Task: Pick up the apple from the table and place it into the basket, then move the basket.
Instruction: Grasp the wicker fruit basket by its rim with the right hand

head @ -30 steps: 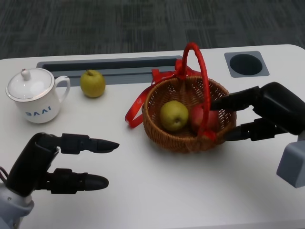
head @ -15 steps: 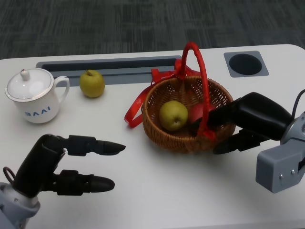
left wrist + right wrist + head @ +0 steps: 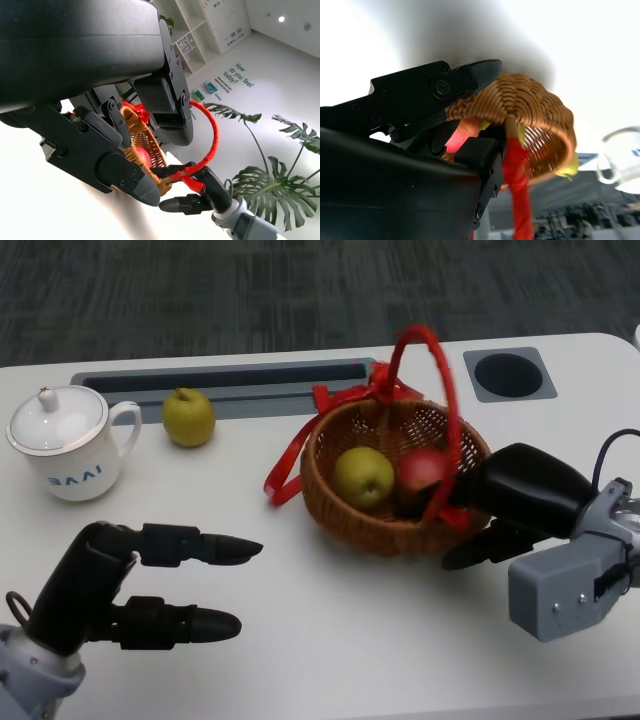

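Nearest you, at about 7 o'clock on the white surface (image 3: 330, 640), your left hand (image 3: 110, 585) hovers with its fingers (image 3: 215, 547) stretched out and spread apart, holding nothing. At roughly 4 o'clock your open right hand (image 3: 515, 502) straddles the near-right rim of the wicker basket (image 3: 375, 525): some fingers (image 3: 475, 550) lie under the outer wall while others reach over the rim by the foot of the red handle (image 3: 450, 390) (the right wrist view shows the weave between them). Inside the basket, toward the middle of the surface, the red apple (image 3: 422, 470) sits just beside a yellow-green fruit (image 3: 362, 476). Farther off, near 11 o'clock, a second yellow-green fruit (image 3: 189, 417) stands alone, and a lidded white cup (image 3: 60, 445) sits at 10 o'clock.
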Action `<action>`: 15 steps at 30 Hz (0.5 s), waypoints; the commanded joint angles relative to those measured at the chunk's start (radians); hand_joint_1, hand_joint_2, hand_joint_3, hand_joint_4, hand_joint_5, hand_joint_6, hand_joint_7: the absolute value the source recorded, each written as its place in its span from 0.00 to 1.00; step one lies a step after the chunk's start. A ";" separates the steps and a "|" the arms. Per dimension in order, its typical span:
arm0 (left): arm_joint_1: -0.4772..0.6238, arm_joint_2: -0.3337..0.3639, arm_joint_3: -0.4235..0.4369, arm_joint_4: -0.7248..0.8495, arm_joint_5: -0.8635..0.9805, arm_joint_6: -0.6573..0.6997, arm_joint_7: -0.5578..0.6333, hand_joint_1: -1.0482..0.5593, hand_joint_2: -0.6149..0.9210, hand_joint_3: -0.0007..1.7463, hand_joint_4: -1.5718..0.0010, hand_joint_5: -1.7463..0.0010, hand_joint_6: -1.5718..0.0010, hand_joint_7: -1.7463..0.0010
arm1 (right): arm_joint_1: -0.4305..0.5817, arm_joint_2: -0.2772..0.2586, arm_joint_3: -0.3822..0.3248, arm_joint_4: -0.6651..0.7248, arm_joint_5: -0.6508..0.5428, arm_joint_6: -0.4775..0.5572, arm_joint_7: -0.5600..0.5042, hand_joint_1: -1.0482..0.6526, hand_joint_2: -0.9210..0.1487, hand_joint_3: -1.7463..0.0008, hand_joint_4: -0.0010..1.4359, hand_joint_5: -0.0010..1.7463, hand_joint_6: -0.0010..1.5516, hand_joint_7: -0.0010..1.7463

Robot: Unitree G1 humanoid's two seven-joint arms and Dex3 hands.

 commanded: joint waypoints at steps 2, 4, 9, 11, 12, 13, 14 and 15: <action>0.024 0.008 0.014 -0.027 0.014 0.015 0.019 0.40 0.85 0.00 0.28 1.00 0.34 1.00 | 0.019 0.041 0.044 0.044 -0.026 0.066 0.037 0.27 0.03 1.00 0.65 0.01 0.51 0.01; 0.028 0.006 0.016 -0.034 0.017 0.019 0.021 0.40 0.85 0.00 0.28 1.00 0.34 1.00 | 0.009 0.057 0.050 0.055 -0.027 0.098 0.047 0.28 0.04 1.00 0.66 0.02 0.52 0.01; 0.034 -0.004 0.018 -0.045 0.010 0.016 0.020 0.40 0.85 0.00 0.27 1.00 0.33 1.00 | -0.016 0.088 0.068 0.076 -0.038 0.171 0.064 0.33 0.05 0.99 0.76 0.06 0.53 0.01; 0.037 -0.008 0.019 -0.049 0.003 0.012 0.019 0.40 0.85 0.00 0.27 1.00 0.33 1.00 | -0.023 0.094 0.068 0.082 -0.030 0.189 0.081 0.34 0.03 0.96 0.77 0.07 0.55 0.01; 0.039 -0.010 0.020 -0.052 0.001 0.011 0.018 0.40 0.85 0.00 0.27 0.99 0.33 1.00 | -0.025 0.096 0.063 0.083 -0.021 0.196 0.092 0.35 0.02 0.93 0.76 0.07 0.56 0.01; 0.041 -0.011 0.021 -0.055 -0.001 0.011 0.018 0.40 0.85 0.00 0.27 0.99 0.33 1.00 | -0.027 0.097 0.060 0.081 -0.013 0.202 0.099 0.35 0.01 0.91 0.76 0.06 0.57 0.02; 0.043 -0.012 0.022 -0.057 -0.001 0.011 0.019 0.40 0.85 0.00 0.27 0.99 0.33 1.00 | -0.028 0.096 0.055 0.077 -0.006 0.202 0.098 0.36 0.00 0.90 0.76 0.06 0.58 0.02; 0.044 -0.012 0.024 -0.057 -0.001 0.010 0.019 0.40 0.85 0.00 0.27 0.99 0.33 1.00 | -0.030 0.095 0.053 0.072 -0.002 0.200 0.092 0.37 0.00 0.90 0.77 0.07 0.59 0.02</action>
